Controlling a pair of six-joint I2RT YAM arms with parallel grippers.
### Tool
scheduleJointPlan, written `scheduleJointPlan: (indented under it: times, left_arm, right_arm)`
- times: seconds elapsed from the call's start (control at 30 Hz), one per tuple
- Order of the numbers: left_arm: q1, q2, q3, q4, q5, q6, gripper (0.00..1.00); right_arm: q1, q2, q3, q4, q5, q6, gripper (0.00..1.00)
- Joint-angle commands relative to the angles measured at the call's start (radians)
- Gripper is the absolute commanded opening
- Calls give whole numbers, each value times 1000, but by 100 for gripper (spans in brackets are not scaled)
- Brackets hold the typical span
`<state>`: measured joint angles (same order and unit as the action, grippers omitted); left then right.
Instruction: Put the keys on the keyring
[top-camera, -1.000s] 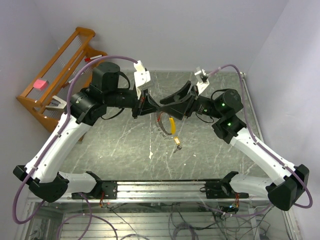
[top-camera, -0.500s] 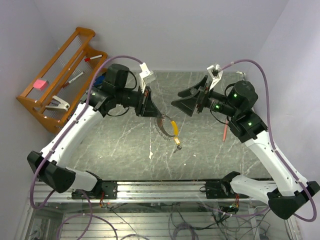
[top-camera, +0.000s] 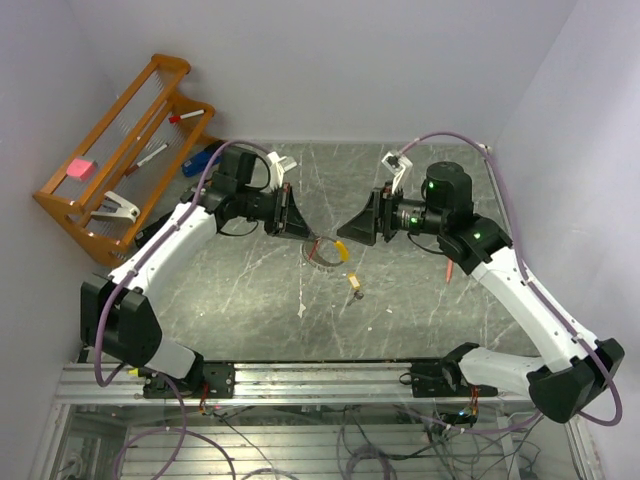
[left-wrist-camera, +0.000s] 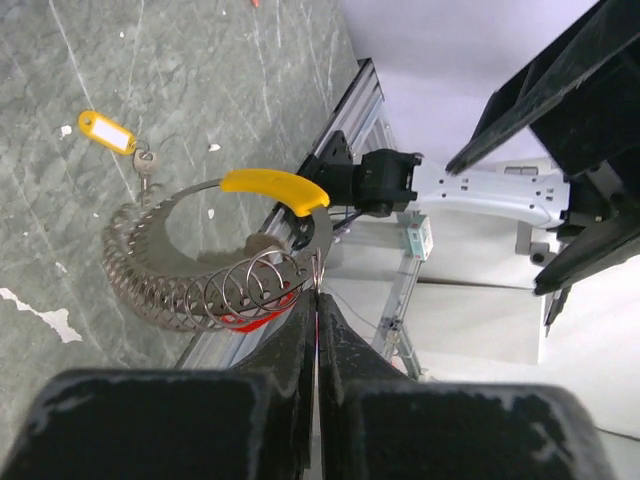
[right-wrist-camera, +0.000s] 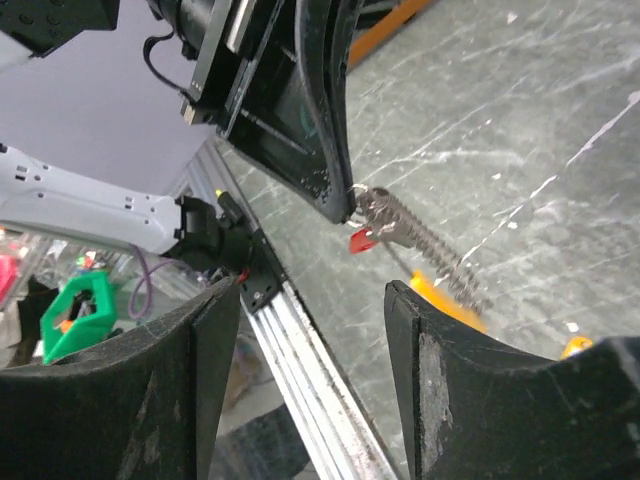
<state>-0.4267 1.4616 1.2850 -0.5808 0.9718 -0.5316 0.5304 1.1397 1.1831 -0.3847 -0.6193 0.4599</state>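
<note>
Silvery keyring (left-wrist-camera: 160, 290), pinched in left jaws, seems to carry the red key (right-wrist-camera: 361, 240) (right jaws wide, empty); yellow-tagged key (top-camera: 355, 287) waits near it.

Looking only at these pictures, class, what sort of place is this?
Probably a robotics lab bench: a left arm and right arm bolted to an aluminium rail, a walled-in marble-patterned table, loose wiring below.

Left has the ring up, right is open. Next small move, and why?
Probably bring the right gripper to the yellow part of the held keyring and close on it. The left gripper is shut on the keyring, a red key seems already on its coil, and the right jaws stand open and empty.
</note>
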Motion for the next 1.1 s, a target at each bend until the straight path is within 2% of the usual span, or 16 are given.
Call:
scheduleJointPlan:
  times: [0.0,0.1,0.17,0.27,0.43,0.53,0.6,0.7,0.8,0.87,1.07]
  left_arm:
    - [10,1,-8,75,57,-147,7]
    - [33,21,-12,81,69,-188,7]
    - [52,39,-15,87,80,-214,7]
    - [57,51,-19,82,78,-246,7]
    - [57,44,6,62,64,-256,7]
    - [57,30,3,66,65,-269,7]
    - [57,22,-14,69,65,-280,7]
    - [55,13,-37,65,66,-280,7]
    - [55,7,-35,76,71,-288,7]
    - [56,9,-30,92,78,-296,7]
    - [56,16,-26,96,82,-303,7]
  right_arm:
    - [-6,17,-13,-48,-81,36,56]
    - [-5,3,-65,51,-117,141,41]
    - [-6,-10,-99,98,-122,177,37]
    - [-6,16,-121,66,-114,179,38]
    - [-6,-10,-143,61,48,133,57]
    - [-6,0,-144,31,98,37,62]
    - [-7,31,-168,79,48,35,54]
    - [-7,105,-216,238,-141,128,45]
    - [-6,153,-267,388,-239,265,44]
    - [-6,150,-296,467,-249,335,44]
    - [-6,152,-278,453,-211,338,49]
